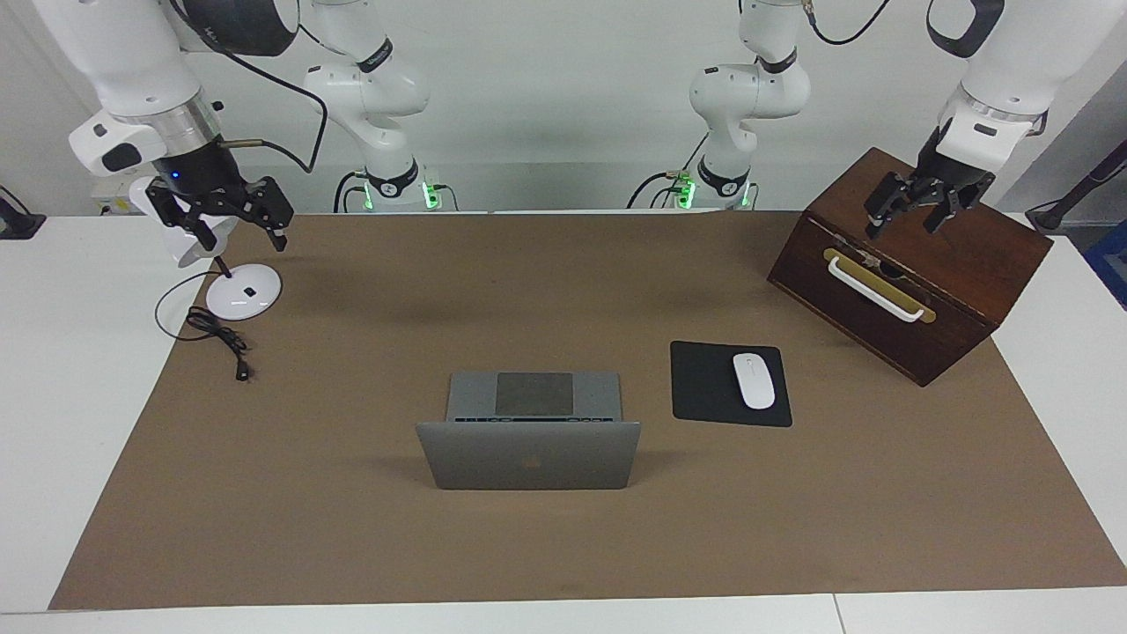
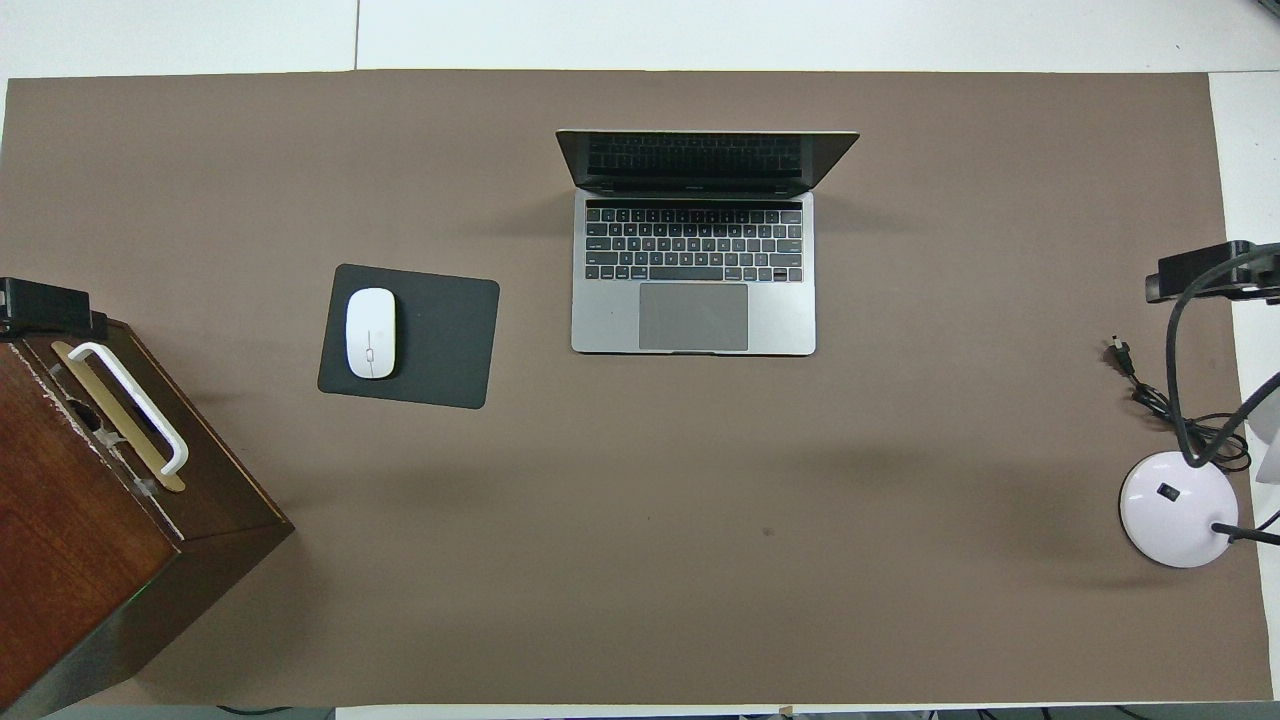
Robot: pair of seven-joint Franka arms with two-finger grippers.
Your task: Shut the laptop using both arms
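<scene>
The laptop point(image 1: 528, 440) stands open mid-mat, mousepad point(image 1: 729, 384) and mouse point(image 1: 754, 380) beside it. Both claws wait spread open, empty: left gripper point(image 1: 916, 211) over the wooden box point(image 1: 916, 291), right gripper point(image 1: 233, 224) over the lamp base point(image 1: 239, 291).

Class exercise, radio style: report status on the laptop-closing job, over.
Left gripper open over wooden box; right gripper open over lamp base. Laptop open, untouched. Nothing blocking; mouse on mousepad beside it.
</scene>
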